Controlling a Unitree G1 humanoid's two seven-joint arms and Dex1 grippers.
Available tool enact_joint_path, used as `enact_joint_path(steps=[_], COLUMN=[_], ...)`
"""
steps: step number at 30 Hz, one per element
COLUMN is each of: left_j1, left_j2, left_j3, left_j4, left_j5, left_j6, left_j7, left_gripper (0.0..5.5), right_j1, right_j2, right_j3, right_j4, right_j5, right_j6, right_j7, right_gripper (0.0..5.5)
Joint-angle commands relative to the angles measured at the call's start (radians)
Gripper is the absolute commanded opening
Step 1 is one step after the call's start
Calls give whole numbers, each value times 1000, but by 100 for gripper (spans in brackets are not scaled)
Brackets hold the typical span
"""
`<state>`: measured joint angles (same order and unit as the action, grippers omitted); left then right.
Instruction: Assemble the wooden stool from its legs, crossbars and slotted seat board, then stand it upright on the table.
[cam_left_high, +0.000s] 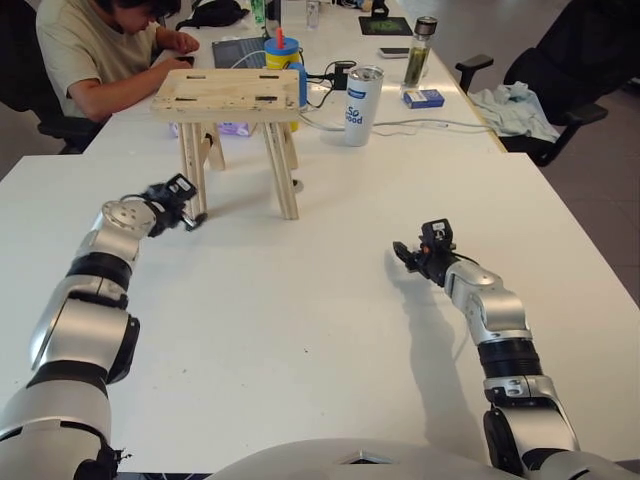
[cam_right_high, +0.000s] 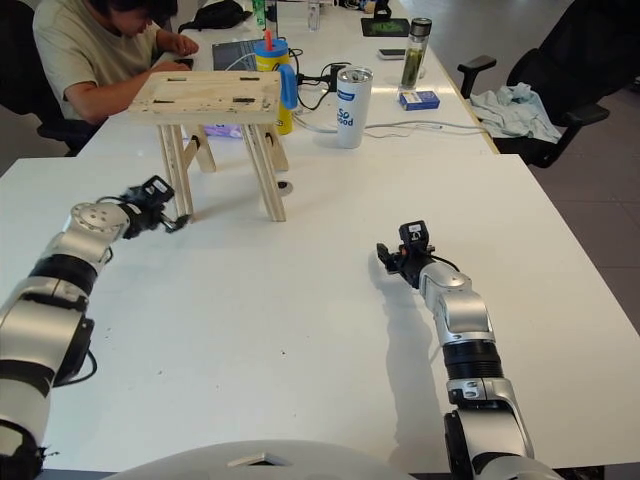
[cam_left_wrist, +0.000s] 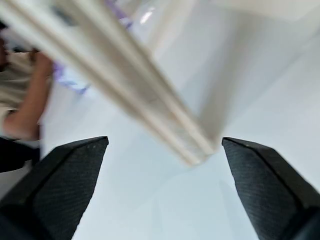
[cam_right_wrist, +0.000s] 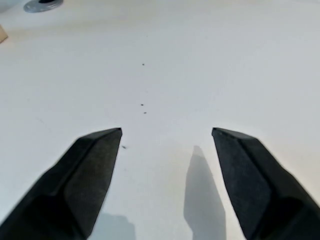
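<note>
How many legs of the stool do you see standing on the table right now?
4. The near-left leg is beside the left hand, the near-right leg opposite it. The far-left leg and far-right leg show partly behind those.

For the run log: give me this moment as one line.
stool: assembled, upright on table | left tool: open, near front leg | right tool: open, empty

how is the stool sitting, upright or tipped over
Upright: the wooden stool stands on its legs on the table, seat board on top.
</note>
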<state>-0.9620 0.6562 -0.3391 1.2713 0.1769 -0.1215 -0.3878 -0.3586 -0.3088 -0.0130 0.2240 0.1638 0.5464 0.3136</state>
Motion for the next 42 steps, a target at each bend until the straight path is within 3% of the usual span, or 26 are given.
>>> enact_joint_path(steps=[1,8,12,16,19,22,27,42], left_j1=[-64,77,365,600,717,765,667,479], left_j2=[27,-32,-197,-403,-561,-636,-658,-581], left_j3=[43,309,492,406,326,293,298,348], left_j4=[80,-19,-526,-1014,-1157,-1218,-1239,-1117], left_j5=[42,-173,-375,-323,-370,-329,-201,-255], left_j6=[-39,-177,-185,-70,-14,38,127,173], left_j7=[17,-35,127,323,374,431,525,333], left_gripper=[422,422,422,422,422,422,422,422], right_j1=[-33,-62,-91,-90,-110,-126,-126,-157], right_j2=[14,45,68,91,100,132,167,306], right_j3=[34,-12,-54,-100,-67,-61,-55,9], right_j4=[2,-1,-7,-7,13,33,40,67], right_j5=[-20,4,5,3,-45,-24,-41,-101], right_j6=[-13,-102,-213,-227,-236,-283,-355,-480], right_j7=[19,12,-25,-115,-165,-160,-194,-269], right_gripper=[338,338,338,338,338,338,338,338])
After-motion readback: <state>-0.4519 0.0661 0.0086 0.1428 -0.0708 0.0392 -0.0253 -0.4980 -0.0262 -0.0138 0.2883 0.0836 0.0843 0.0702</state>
